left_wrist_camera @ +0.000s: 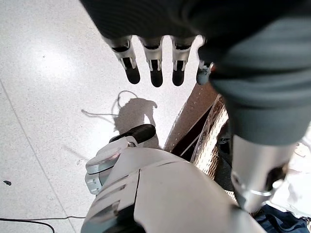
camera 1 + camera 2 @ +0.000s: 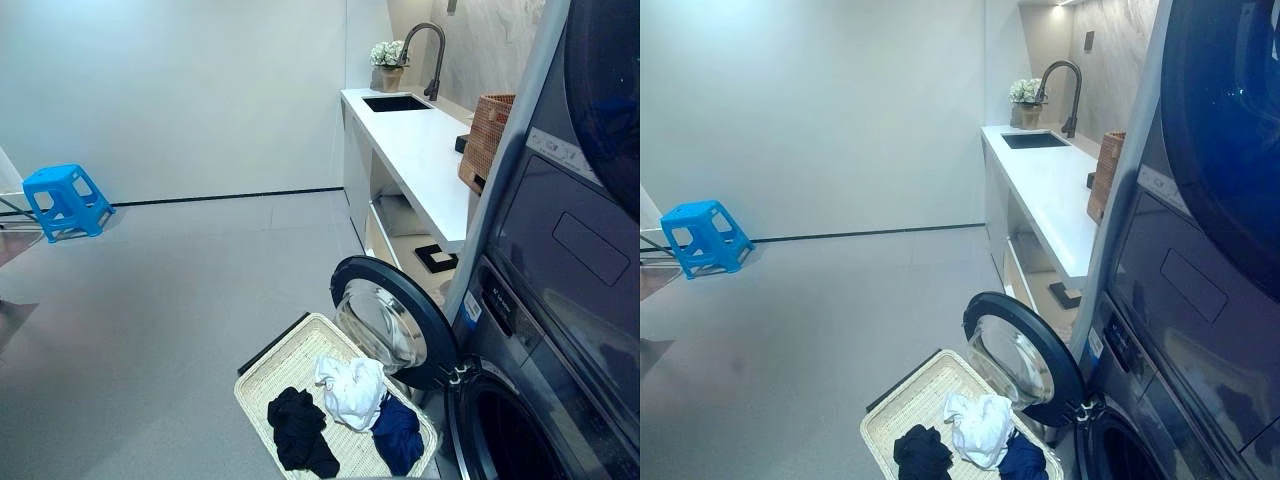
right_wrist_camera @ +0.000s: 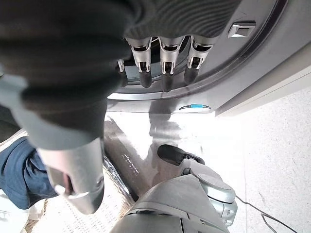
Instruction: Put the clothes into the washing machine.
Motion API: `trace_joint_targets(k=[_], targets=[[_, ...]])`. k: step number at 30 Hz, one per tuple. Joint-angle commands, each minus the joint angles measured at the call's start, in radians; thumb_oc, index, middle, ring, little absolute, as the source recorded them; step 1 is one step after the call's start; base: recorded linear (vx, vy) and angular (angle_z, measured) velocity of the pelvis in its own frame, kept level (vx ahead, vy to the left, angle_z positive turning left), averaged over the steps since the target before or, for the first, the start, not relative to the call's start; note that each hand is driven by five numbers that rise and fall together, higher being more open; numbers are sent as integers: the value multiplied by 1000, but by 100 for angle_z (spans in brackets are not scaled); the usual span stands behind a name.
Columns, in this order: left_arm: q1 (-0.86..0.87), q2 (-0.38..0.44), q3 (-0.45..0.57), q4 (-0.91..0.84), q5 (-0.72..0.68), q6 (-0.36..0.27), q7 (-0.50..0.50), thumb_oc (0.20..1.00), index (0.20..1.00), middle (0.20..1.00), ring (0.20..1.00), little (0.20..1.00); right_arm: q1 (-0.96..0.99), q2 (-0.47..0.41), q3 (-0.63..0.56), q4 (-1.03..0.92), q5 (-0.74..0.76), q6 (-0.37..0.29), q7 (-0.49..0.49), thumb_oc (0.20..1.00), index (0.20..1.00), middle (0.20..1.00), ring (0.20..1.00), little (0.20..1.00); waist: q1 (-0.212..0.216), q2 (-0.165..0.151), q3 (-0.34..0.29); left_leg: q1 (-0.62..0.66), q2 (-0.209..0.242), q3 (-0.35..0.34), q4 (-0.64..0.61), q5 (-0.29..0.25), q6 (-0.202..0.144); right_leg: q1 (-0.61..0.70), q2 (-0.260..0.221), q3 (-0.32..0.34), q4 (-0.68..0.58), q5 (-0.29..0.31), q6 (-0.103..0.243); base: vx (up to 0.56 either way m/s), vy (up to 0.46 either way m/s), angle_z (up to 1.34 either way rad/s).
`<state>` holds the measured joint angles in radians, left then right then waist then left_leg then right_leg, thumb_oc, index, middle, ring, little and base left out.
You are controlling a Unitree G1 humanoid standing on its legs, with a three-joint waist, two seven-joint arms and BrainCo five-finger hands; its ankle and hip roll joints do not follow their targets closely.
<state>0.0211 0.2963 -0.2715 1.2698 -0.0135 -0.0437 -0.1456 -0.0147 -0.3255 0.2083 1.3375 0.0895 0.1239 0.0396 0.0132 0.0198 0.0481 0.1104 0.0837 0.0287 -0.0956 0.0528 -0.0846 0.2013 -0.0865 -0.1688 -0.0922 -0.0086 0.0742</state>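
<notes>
The washing machine (image 2: 560, 330) stood as the biggest thing in sight, and everything else is placed from it. Its round door (image 2: 392, 318) hung wide open, swung out over the floor (image 2: 170, 300). A long white counter (image 2: 420, 160) ran away from the machine's far side, with a dark sink (image 2: 397, 102) and a curved tap (image 2: 430, 55) at its far end, a pot of pale flowers (image 2: 388, 60) beside the tap, and a brown wicker basket (image 2: 487, 135) on the counter right against the machine. A blue stool (image 2: 65, 200) sat well apart from the machine, across the floor by the wall.

Just in front of the open door lay a flat pale woven laundry basket (image 2: 290, 365) on a dark stand. In it were the clothes: a white garment (image 2: 350, 390) nearest the door, a black garment (image 2: 300, 430) and a dark blue garment (image 2: 400, 432) beside it.

The left hand (image 1: 153, 63) hung over the floor with fingers straight, holding nothing. The right hand (image 3: 165, 65) hung close to the machine's front, fingers likewise straight and empty.
</notes>
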Motion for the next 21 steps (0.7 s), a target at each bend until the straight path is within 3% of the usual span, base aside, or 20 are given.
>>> trace_joint_targets(k=[1,21], targets=[[-54,8,-13,25,12,0,-4,1000,1000,1000,1000,1000,-88,8,2,66,2,-2,2,1000,1000,1000,1000,1000,19,-13,46,61,-24,102,8,-87,11,-76,-27,42,5,45,73,0,0,0],[-53,3,-5,31,3,-16,21,1000,1000,1000,1000,1000,-85,10,3,69,15,-12,-2,1000,1000,1000,1000,1000,23,-15,49,66,-28,94,8,-88,12,-72,-29,39,10,42,70,2,0,0]])
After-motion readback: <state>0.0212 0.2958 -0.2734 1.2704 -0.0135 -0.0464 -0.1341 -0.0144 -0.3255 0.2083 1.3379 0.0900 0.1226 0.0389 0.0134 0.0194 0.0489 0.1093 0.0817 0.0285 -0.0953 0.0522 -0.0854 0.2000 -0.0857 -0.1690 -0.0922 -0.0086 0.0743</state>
